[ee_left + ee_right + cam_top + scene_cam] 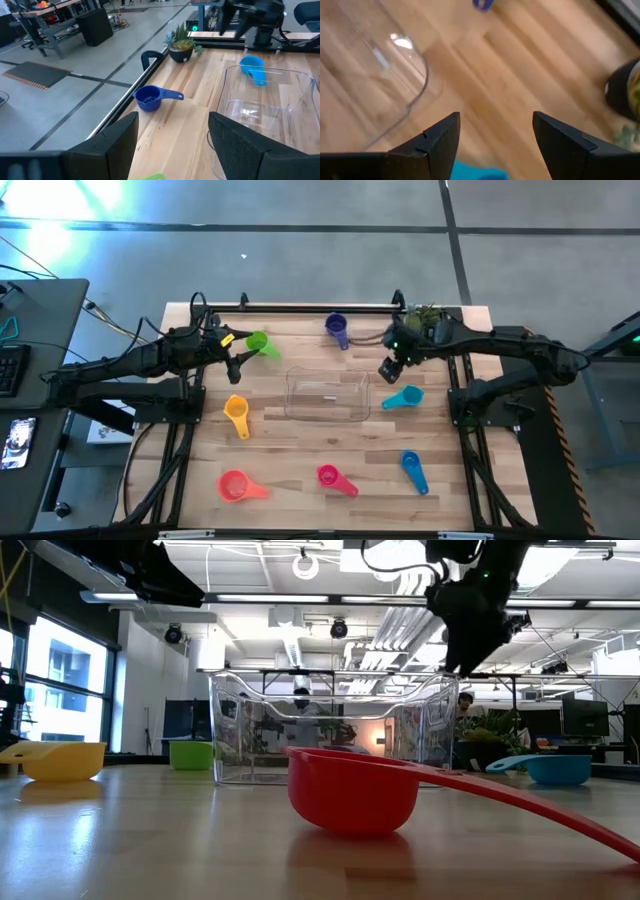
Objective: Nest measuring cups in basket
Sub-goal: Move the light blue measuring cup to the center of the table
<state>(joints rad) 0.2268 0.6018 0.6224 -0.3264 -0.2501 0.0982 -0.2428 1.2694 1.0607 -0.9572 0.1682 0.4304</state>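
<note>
The clear basket [327, 395] stands mid-table. Around it lie the cups: green [262, 345], dark blue-purple [337, 330], teal [403, 397], orange-yellow [237, 413], coral [237, 485], magenta [333, 477] and blue [413, 468]. My left gripper [236, 362] hovers open just left of the green cup, whose edge [150, 176] shows below the open fingers [172, 145]. My right gripper [389, 369] is open in the air off the basket's far right corner [395, 70], above the teal cup [477, 173]. In the low view the magenta cup sits nearest.
A small potted plant [428, 315] stands at the far right corner, close behind my right arm. A black rail [320, 307] runs along the far edge. Bare wood lies between the basket and the near row of cups.
</note>
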